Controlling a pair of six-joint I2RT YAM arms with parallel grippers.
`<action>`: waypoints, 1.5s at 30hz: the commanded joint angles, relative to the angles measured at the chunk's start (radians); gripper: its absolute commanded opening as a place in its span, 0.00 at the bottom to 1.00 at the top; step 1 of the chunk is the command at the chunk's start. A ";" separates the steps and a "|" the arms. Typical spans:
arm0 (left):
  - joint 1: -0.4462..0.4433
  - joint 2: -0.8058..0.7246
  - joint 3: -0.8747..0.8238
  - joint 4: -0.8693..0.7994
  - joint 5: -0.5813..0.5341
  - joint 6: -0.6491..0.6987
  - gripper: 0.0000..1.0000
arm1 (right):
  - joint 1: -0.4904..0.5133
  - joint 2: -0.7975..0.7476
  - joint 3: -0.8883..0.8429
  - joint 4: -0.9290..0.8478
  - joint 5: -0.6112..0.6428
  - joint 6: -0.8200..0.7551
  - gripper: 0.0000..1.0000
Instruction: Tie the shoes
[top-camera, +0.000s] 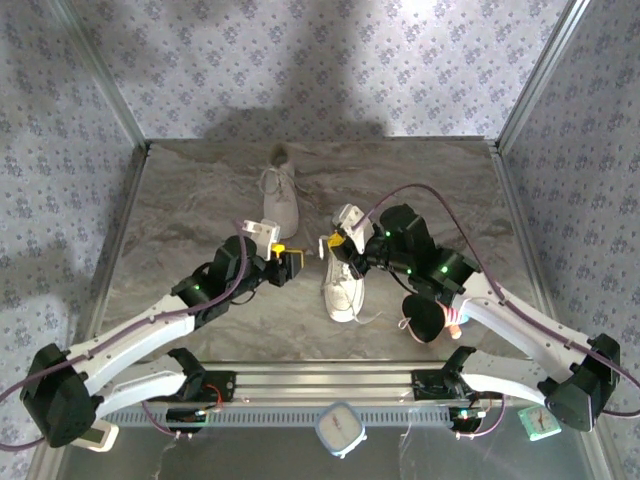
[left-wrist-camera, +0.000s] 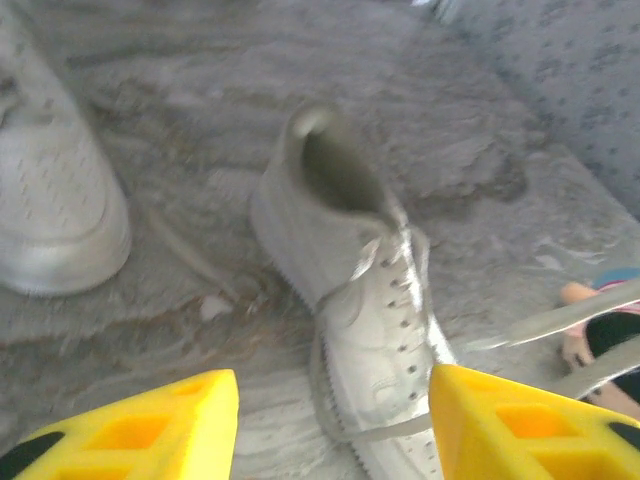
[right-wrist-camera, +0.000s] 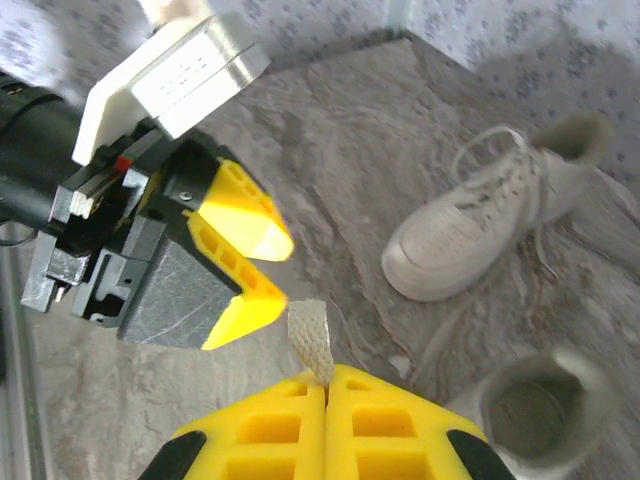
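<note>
Sneakers (top-camera: 343, 288) white, laces (left-wrist-camera: 398, 290) loose, right gripper (right-wrist-camera: 327, 376) pinching lace end (right-wrist-camera: 310, 335), left gripper (left-wrist-camera: 333, 388) parted

Shoes (top-camera: 281, 200): white leather-look, smooth, faint sheen; perforated toe.
Lace (right-wrist-camera: 311, 335): flat woven cloth, coarse weave, matt.
Gripper fingers (right-wrist-camera: 260, 430): yellow plastic, smooth, moulded pockets.
Bench (top-camera: 190, 200): grey marble-look, matt.
Rails (top-camera: 320, 385): ribbed bare metal, dull shine.
Walls (top-camera: 300, 60): floral print, matt.

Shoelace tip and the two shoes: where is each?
Shoelace tip (right-wrist-camera: 310, 338): right wrist view, its woven end.
Farther shoe (top-camera: 283, 208): top view, its toe part.
Nearer shoe (top-camera: 343, 293): top view, its toe part.
</note>
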 joint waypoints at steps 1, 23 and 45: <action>0.003 0.048 -0.013 0.006 -0.055 -0.113 0.55 | 0.016 -0.010 0.049 -0.069 0.153 0.049 0.00; -0.046 0.500 0.092 0.192 0.193 -0.236 0.33 | 0.033 -0.093 0.010 -0.150 0.404 0.171 0.00; -0.047 0.447 -0.056 0.373 0.301 -0.196 0.44 | 0.028 -0.072 0.010 -0.131 0.350 0.182 0.00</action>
